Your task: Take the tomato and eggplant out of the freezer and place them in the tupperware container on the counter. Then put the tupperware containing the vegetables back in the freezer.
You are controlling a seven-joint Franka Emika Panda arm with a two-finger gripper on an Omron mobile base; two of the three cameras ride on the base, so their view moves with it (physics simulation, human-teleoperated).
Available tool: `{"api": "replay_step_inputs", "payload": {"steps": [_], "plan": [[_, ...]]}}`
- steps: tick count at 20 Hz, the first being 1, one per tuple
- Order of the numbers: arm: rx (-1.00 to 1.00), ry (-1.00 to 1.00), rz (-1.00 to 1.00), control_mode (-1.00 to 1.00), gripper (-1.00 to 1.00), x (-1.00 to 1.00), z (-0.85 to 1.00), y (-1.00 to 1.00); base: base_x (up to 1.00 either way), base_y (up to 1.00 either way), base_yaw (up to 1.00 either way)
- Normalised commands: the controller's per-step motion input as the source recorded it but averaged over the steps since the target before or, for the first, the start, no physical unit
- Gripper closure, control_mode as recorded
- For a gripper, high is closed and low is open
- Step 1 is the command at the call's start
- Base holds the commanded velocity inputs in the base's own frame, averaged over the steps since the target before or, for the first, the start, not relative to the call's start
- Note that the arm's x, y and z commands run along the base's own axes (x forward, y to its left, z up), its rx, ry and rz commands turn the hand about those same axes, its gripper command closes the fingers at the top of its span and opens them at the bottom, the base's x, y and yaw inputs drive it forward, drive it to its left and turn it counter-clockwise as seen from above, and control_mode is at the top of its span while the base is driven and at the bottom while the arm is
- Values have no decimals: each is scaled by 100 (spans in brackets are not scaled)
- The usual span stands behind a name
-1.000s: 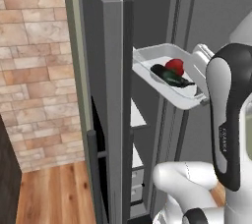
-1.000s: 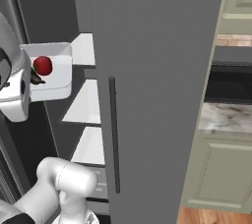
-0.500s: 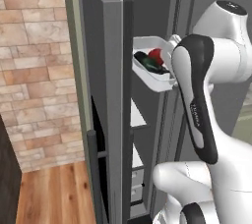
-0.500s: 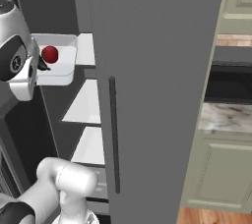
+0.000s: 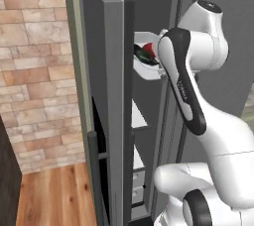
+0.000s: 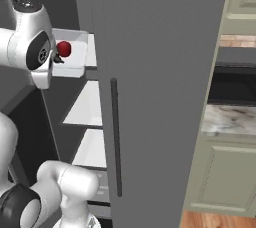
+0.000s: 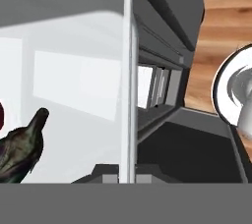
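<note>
Hand view, hand (image 7: 127, 171) clamped on tupperware container (image 7: 127, 70) rim

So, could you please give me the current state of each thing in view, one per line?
Freezer: door open.
Container: held up at the top shelf, carrying both vegetables.
Tomato: in the container.
Eggplant: in the container, beside the tomato.
Claw: shut on the container's rim.

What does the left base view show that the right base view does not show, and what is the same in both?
Left base view: the eggplant lying beside the tomato, and a brick wall. Right base view: the counter, the door's black bar handle, and the white shelves. Both: the tupperware container with the tomato in it, carried at the open freezer.
</note>
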Motion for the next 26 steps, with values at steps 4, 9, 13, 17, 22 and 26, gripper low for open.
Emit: {"api": "replay_step_inputs", "payload": {"steps": [4,9,13,17,22,26], "plan": [[0,0,0,-100,100,77,-16,12,0,0,0],[0,0,0,-100,100,79,-13,13,0,0,0],[0,0,0,-100,100,82,-12,14,0,0,0],[0,0,0,-100,100,81,-17,19,0,0,0],[0,0,0,-100,100,79,-25,20,0,0,0],[1,0,0,-100,100,82,-17,13,0,0,0]]}}
